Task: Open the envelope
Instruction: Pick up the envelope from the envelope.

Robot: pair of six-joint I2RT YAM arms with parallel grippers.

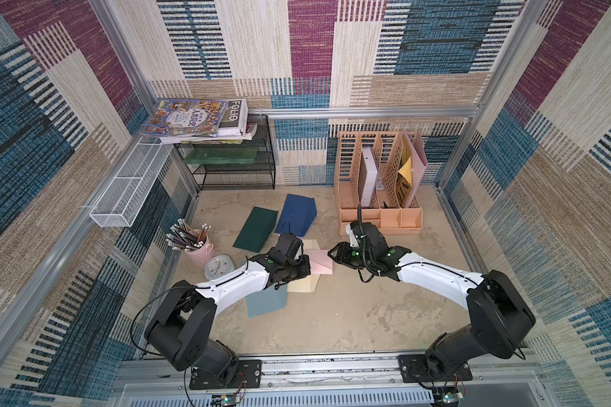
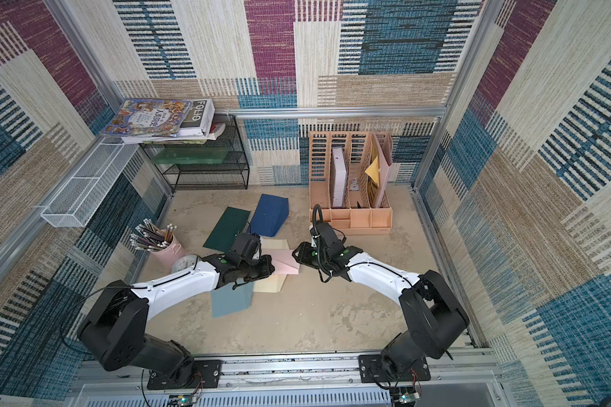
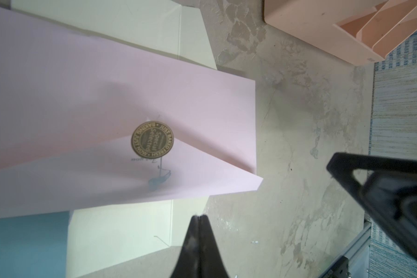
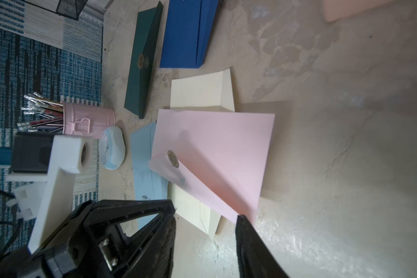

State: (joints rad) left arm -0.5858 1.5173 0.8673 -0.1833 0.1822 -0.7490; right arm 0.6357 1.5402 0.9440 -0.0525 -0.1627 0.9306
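Note:
A pink envelope (image 1: 319, 262) (image 2: 285, 265) lies mid-table on top of cream envelopes. Its triangular flap (image 3: 178, 175) (image 4: 202, 190) points toward the back and stands a little lifted, with a round gold sticker (image 3: 152, 139) (image 4: 173, 157) at its tip. My left gripper (image 1: 308, 268) (image 3: 199, 216) is shut with nothing between its fingers, just off the pink envelope's edge over a cream envelope (image 3: 121, 231). My right gripper (image 1: 332, 254) (image 4: 206, 211) is open at the envelope's opposite short side. One fingertip (image 4: 241, 217) sits right at a pink corner.
A light blue envelope (image 1: 265, 301), a dark green one (image 1: 254, 229) and a dark blue one (image 1: 297, 215) lie around. A pink pencil cup (image 1: 198, 248) and small clock (image 1: 218, 266) stand to the left. An orange file organiser (image 1: 380, 183) and a black mesh shelf (image 1: 233, 165) stand at the back.

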